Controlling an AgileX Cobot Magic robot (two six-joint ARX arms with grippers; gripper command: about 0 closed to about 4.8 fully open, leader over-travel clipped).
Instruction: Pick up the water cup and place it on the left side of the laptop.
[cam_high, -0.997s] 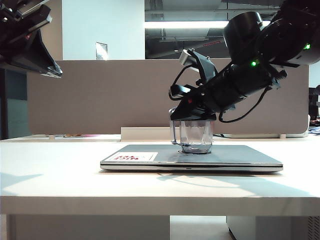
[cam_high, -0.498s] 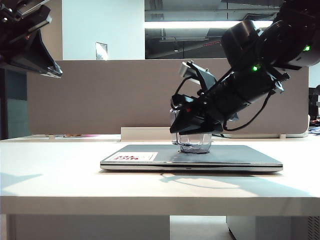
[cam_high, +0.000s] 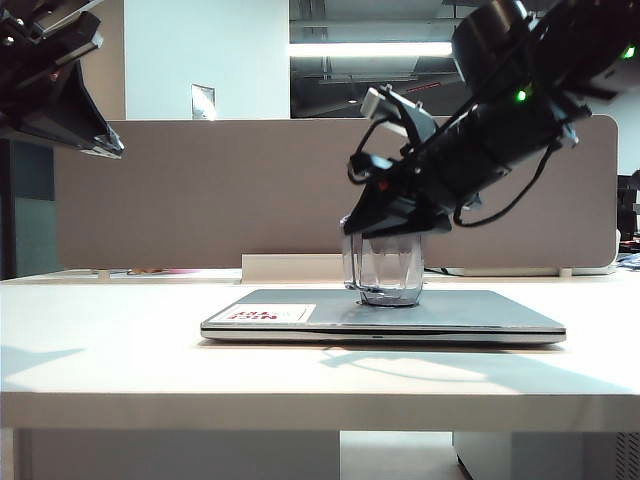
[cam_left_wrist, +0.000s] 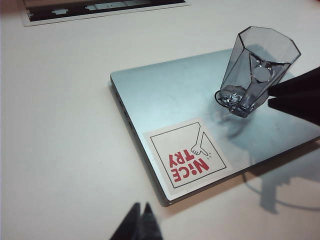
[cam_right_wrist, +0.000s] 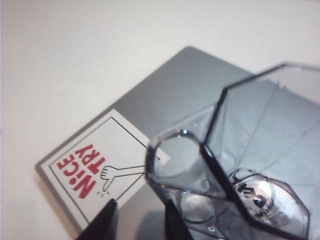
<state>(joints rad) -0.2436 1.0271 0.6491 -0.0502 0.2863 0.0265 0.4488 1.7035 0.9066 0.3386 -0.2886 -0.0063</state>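
Observation:
The water cup (cam_high: 386, 270), smoky-grey and faceted, stands upright on the closed laptop (cam_high: 480, 314), near the middle of its lid. My right gripper (cam_high: 388, 226) hovers just over the cup's rim, tilted down. In the right wrist view the right gripper (cam_right_wrist: 140, 222) is open, with bare lid between its fingertips and the water cup's (cam_right_wrist: 240, 165) handle beside one finger. My left gripper (cam_high: 100, 145) hangs high at the far left, away from everything. The left gripper (cam_left_wrist: 141, 216) is shut on nothing, above the table near the laptop's (cam_left_wrist: 165, 95) corner.
A white sticker (cam_left_wrist: 187, 155) with red print lies on the lid's left end. Bare white table (cam_high: 110, 330) stretches left of the laptop. A grey partition (cam_high: 200, 190) runs along the back edge, with a low white strip (cam_high: 290, 268) at its foot.
The right arm dipped down over the cup, then rose back to its rim. The cup has stayed on the lid. The left arm has not moved.

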